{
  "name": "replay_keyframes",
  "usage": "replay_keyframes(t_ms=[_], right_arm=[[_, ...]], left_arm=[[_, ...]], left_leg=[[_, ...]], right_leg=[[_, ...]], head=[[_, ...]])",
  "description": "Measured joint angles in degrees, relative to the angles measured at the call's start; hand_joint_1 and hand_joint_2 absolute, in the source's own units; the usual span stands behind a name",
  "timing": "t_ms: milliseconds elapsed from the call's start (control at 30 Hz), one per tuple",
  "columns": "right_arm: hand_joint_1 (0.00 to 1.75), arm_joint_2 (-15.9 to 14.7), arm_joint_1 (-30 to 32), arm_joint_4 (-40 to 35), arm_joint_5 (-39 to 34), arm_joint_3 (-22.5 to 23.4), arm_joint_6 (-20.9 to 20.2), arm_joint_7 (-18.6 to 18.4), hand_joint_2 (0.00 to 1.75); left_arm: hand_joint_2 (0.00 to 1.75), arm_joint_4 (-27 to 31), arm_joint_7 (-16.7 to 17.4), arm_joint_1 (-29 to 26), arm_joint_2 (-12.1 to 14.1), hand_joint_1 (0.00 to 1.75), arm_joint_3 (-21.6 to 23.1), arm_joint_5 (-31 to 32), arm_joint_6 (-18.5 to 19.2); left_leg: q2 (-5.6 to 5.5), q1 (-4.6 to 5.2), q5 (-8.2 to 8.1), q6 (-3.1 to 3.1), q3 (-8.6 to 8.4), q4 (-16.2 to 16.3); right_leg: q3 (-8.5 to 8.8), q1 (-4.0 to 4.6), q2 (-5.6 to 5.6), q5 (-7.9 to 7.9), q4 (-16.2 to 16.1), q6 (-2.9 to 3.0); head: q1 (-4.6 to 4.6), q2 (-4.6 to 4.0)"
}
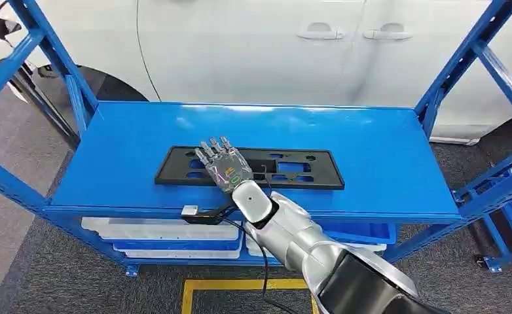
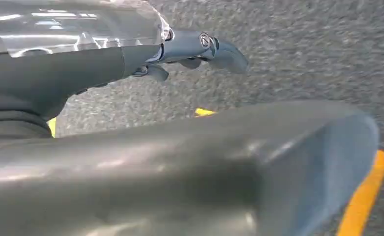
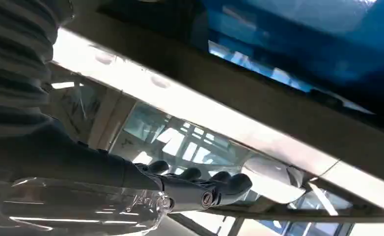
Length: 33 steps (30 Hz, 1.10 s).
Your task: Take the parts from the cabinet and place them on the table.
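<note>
A long black part (image 1: pixel 250 167) lies flat on the blue shelf (image 1: pixel 384 150), nearer its front edge than its back. The right hand (image 1: pixel 222 165) lies over the part's left-centre, fingers extended forward; it does not grip the part. The left hand (image 2: pixel 190 51) hangs over grey floor (image 2: pixel 303 49), fingers nearly straight, holding nothing.

A flat black plate (image 1: pixel 249 167) with cutouts lies on the blue shelf (image 1: pixel 371 150). The right hand (image 1: pixel 222 165) hovers above it, fingers straight. A white car (image 1: pixel 253 46) stands behind.
</note>
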<state>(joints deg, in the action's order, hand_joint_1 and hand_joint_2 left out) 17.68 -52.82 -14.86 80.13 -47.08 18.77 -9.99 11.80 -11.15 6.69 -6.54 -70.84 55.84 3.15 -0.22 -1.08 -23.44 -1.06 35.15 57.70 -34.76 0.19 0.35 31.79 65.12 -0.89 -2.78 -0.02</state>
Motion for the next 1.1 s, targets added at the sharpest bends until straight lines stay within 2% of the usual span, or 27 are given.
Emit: replay_keyframes(t_ms=[33,67,100,133,167,200,233,267,300,367,400,433,467,533,567,600,633,667,733,767,800,900,933,967,1000,1067,1100], right_arm=[[0.0,-0.02,0.02,0.02,-0.11,0.0,-1.71,0.0,1.75],[0.0,-0.02,0.13,0.13,-0.28,0.0,-3.15,0.0,1.75],[0.02,-0.02,0.21,0.24,-0.37,0.0,-5.09,-0.15,1.75],[0.35,-0.02,0.21,0.28,-0.42,0.0,-6.59,-0.46,1.75],[1.34,-0.02,0.16,0.28,-0.5,0.0,-7.7,-0.81,1.75],[1.64,-0.02,0.06,0.28,-0.68,0.0,-8.63,-1.18,1.75],[1.61,-0.02,-0.01,0.28,-0.87,0.02,-9.63,-1.59,1.75],[1.47,-0.02,-0.09,0.31,-0.94,0.09,-10.56,-2.19,1.75],[1.36,-0.04,-0.28,0.33,-0.96,0.15,-11.44,-2.97,1.75],[1.59,-0.13,-0.35,0.33,-0.94,0.26,-11.8,-3.91,1.75],[1.64,-0.2,-0.42,0.33,-0.9,0.39,-11.91,-4.35,1.75],[1.69,-0.17,-0.44,0.2,-0.81,0.59,-12.15,-5.04,1.75],[1.69,-0.22,-0.63,0.2,-0.79,0.81,-12.78,-5.95,1.75],[1.75,-0.31,-0.93,0.22,-0.79,1.33,-14.21,-6.97,1.75],[1.75,-0.42,-0.9,0.26,-0.74,1.46,-14.77,-7.39,1.75],[1.75,-0.53,-0.82,0.35,-0.72,1.55,-14.95,-7.5,1.75],[1.75,-0.66,-0.8,0.39,-0.65,1.66,-15.36,-7.74,1.75],[1.75,-0.7,-0.88,0.42,-0.59,1.79,-16.06,-8.07,1.75],[1.75,-0.7,-1.09,0.42,-0.24,2.16,-17.68,-8.83,1.75],[1.75,-0.7,-1.16,0.42,-0.13,2.27,-18.45,-9.31,1.75],[1.75,-0.79,-1.37,0.42,-0.11,2.45,-18.9,-9.62,1.75],[1.75,-0.94,-1.52,0.39,-0.37,3.21,-19.45,-9.88,1.75],[1.75,-0.96,-1.63,0.37,-0.39,3.41,-19.64,-9.92,1.75],[1.75,-1.05,-1.73,0.35,-0.48,3.73,-19.64,-9.95,1.75],[1.75,-1.11,-1.8,0.35,-0.81,4.11,-19.64,-9.92,1.75],[1.75,-1.36,-1.66,0.35,-1.29,4.68,-19.23,-9.73,1.75],[1.75,-1.53,-1.56,0.35,-1.46,5.09,-18.62,-9.51,1.75]], left_arm=[[0.0,0.0,0.0,0.09,0.02,0.0,0.0,-0.11,0.09],[0.0,0.0,0.0,0.09,0.02,0.0,-0.04,-0.31,0.15],[0.0,0.0,0.0,0.03,0.0,0.0,-0.13,-0.41,0.33],[0.0,0.0,0.0,0.0,0.0,0.0,-0.22,-0.46,0.42],[0.0,0.0,-0.11,0.03,-0.02,0.0,-0.26,-0.52,0.52],[0.0,0.0,-0.44,0.07,-0.09,0.0,-0.28,-0.57,0.59],[0.0,0.0,-0.83,0.12,-0.15,0.0,-0.33,-0.63,0.68],[0.0,-0.11,-1.05,0.15,-0.48,0.0,-0.37,-0.72,0.81],[0.0,-0.13,-1.16,0.41,-0.46,0.0,-0.44,-0.83,0.83],[0.0,-0.15,-1.18,0.4,-0.46,0.0,-0.63,-0.87,0.87],[0.0,-0.15,-1.18,0.41,-0.46,0.0,-0.7,-0.87,0.92],[0.0,-0.15,-1.2,0.51,-0.33,0.0,-0.7,-0.85,0.92],[0.0,-0.15,-1.27,0.6,-0.39,0.0,-0.7,-0.85,0.92],[0.0,-0.2,-1.27,0.66,-0.42,0.0,-0.7,-0.59,0.87],[0.0,-0.2,-1.25,0.63,-0.37,0.0,-0.7,-0.5,0.77],[0.0,-0.2,-1.22,0.59,-0.35,0.0,-0.72,-0.5,0.68],[0.0,-0.2,-1.22,0.6,-0.33,0.0,-0.74,-0.5,0.61],[0.0,-0.2,-1.22,0.68,-0.26,0.0,-0.74,-0.5,0.57],[0.0,-0.2,-1.22,0.84,-0.17,0.0,-0.74,-0.5,0.52],[0.0,-0.2,-1.27,0.91,-0.17,0.0,-0.74,-0.5,0.52],[0.0,-0.2,-1.31,1.11,-0.17,0.0,-0.74,-0.48,0.52],[0.0,-0.2,-1.44,1.21,-0.13,0.0,-0.74,-0.33,0.57],[0.0,-0.2,-1.61,1.31,-0.15,0.0,-0.74,-0.24,0.66],[0.0,-0.2,-1.81,1.49,-0.15,0.0,-0.74,0.04,0.72],[0.0,-0.2,-2.12,1.66,-0.09,0.0,-0.74,0.09,0.76],[0.0,-0.2,-3.9,1.73,0.0,0.0,-0.68,0.31,1.18],[1.75,-0.2,-5.06,1.7,0.0,0.0,-0.64,0.31,1.44]], left_leg=[[-0.01,0.02,-0.28,-0.03,-0.19,0.01],[-0.01,0.03,-0.56,-0.09,-0.44,0.05],[-0.05,0.03,-0.87,-0.05,-0.8,0.06],[-0.12,0.04,-1.18,-0.03,-1.25,0.06],[-0.19,0.1,-1.54,0.0,-1.77,0.05],[-0.24,0.22,-1.94,0.04,-2.45,0.04],[-0.26,0.32,-2.34,0.11,-3.06,0.0],[-0.26,0.39,-2.65,0.31,-3.25,-0.03],[-0.38,0.54,-2.76,0.68,-3.13,0.04],[-0.19,0.34,-2.95,1.21,-3.13,-0.27],[-0.1,0.43,-3.06,1.52,-3.35,-0.44],[-0.06,0.37,-3.66,1.68,-3.37,-0.15],[-0.03,0.44,-4.94,1.86,-2.69,1.95],[-0.04,0.15,-8.97,2.38,1.7,10.89],[-0.03,0.04,-10.35,2.67,4.09,15.09],[-0.02,-0.05,-10.58,2.9,5.73,17.59],[-0.02,-0.16,-9.32,3.07,6.04,17.26],[0.0,-0.25,-6.88,3.17,4.98,14.22],[0.05,-0.48,-1.26,3.24,0.64,4.29],[0.07,-0.5,-1.41,3.14,-0.63,1.63],[-0.06,-0.14,-1.54,2.57,-0.74,0.82],[-0.16,-0.12,-1.38,1.48,-0.49,1.1],[-0.08,-0.46,-1.07,1.01,-0.65,0.7],[-0.06,-0.44,-1.01,0.74,-0.67,0.65],[-0.05,-0.43,-1.0,0.48,-0.62,0.65],[-0.03,-0.33,-1.02,0.38,-0.57,0.66],[-0.04,-0.33,-1.02,0.38,-0.57,0.68]], right_leg=[[-3.08,-0.06,-0.01,1.82,5.16,-0.1],[-6.01,-0.06,-0.01,2.91,9.59,-0.14],[-7.9,-0.06,-0.01,2.42,11.51,-0.11],[-8.15,-0.05,-0.01,0.25,10.24,0.04],[-7.11,0.02,-0.01,-2.82,6.65,0.33],[-5.21,0.13,0.0,-6.22,1.55,0.77],[-3.18,0.35,-0.01,-9.33,-3.68,1.45],[-2.06,0.7,0.06,-9.69,-6.19,2.13],[-1.8,0.76,-0.05,-9.49,-7.38,2.2],[-1.99,0.87,0.05,-9.14,-7.24,2.38],[-1.8,0.75,0.15,-9.19,-7.68,2.47],[-1.03,-0.1,0.04,-9.4,-8.53,2.52],[-0.6,-0.09,0.04,-9.31,-8.84,2.72],[-0.3,0.0,-0.05,-9.07,-8.82,3.07],[-0.29,0.05,-0.05,-9.0,-8.78,3.13],[-0.29,0.06,-0.02,-8.91,-8.68,3.12],[-0.26,0.02,0.03,-8.77,-8.56,3.05],[-0.23,-0.05,0.13,-8.56,-8.27,2.89],[-0.15,-0.22,0.26,-7.9,-7.44,2.44],[-0.39,-0.08,0.3,-7.59,-7.03,2.06],[-0.78,0.26,0.41,-7.48,-6.45,1.83],[-0.81,0.24,0.4,-7.73,-6.83,1.04],[-0.98,0.14,0.37,-7.35,-6.49,0.64],[-1.44,-0.01,0.22,-6.27,-5.18,0.33],[-2.83,-0.05,0.14,-4.27,-2.04,0.11],[-7.31,-0.36,0.09,0.07,7.57,-0.24],[-8.98,-0.46,0.05,0.97,11.07,-0.32]], head=[[-0.02,0.0],[0.0,0.02],[-0.02,0.02],[-0.02,0.0],[0.0,0.02],[0.0,0.02],[0.0,0.02],[-0.02,0.0],[0.04,0.02],[0.02,0.02],[0.02,0.02],[0.02,0.02],[0.02,0.0],[0.02,0.02],[0.0,0.02],[0.02,0.02],[0.02,0.02],[0.0,0.02],[0.02,0.02],[0.02,0.02],[0.02,0.0],[0.02,0.02],[0.02,0.02],[0.02,0.0],[0.02,0.02],[0.02,0.02],[0.02,0.0]])
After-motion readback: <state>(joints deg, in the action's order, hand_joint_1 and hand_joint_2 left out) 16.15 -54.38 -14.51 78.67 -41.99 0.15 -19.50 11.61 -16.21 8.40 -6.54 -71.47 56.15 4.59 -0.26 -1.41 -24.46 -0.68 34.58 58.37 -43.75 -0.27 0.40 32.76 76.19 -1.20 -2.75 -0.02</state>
